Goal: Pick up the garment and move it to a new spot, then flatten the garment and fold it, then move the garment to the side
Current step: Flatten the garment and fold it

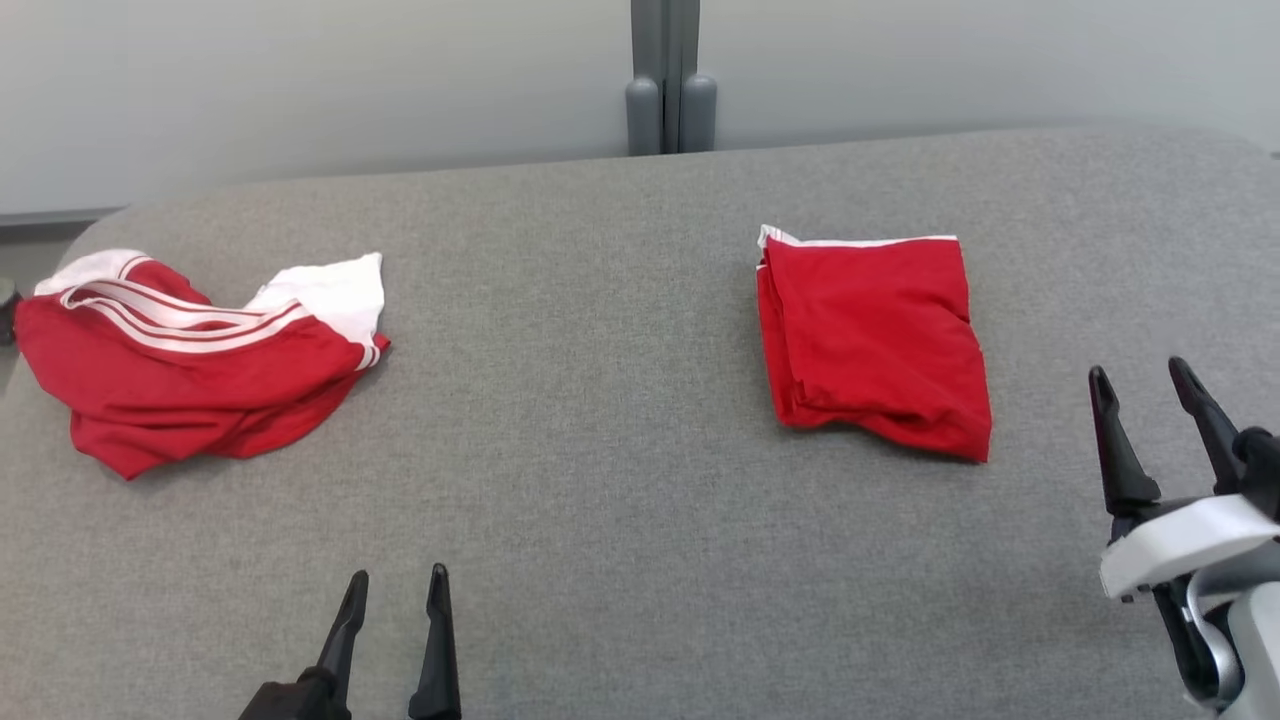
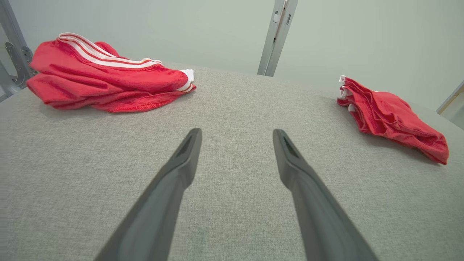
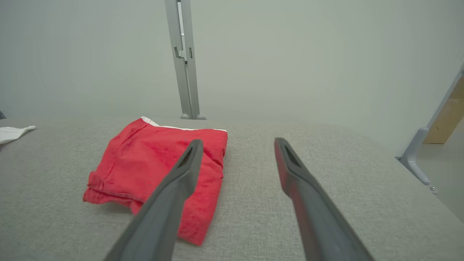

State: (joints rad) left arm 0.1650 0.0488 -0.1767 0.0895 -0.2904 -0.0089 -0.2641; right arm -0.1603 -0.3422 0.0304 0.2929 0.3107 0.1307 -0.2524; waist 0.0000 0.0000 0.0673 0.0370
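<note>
Head view, lower right: shows the right gripper point(image 1: 1139, 368) with fingers spread wide, gripping nothing and touching nothing, set just beside the near right corner of the folded garment point(image 1: 875, 340), with a strip of bare grey table point(image 1: 620, 480) between. Rises from a pale wrist, tips pointing up the picture and leaning a little to the left. Agrees with the right wrist view: right gripper point(image 3: 237, 140) gaping, one finger crossing the red folded garment point(image 3: 145, 163) in the picture only, the other over bare grey surface. Places that garment on the table's right half, a neat red rectangle with a white edge along its far side. Puts the left gripper point(image 1: 399, 572) at the bottom edge, left of centre, likewise parted and empty, low over the table. Notes a crumpled striped garment point(image 1: 190, 370) at the far left, well apart from both grippers.
</note>
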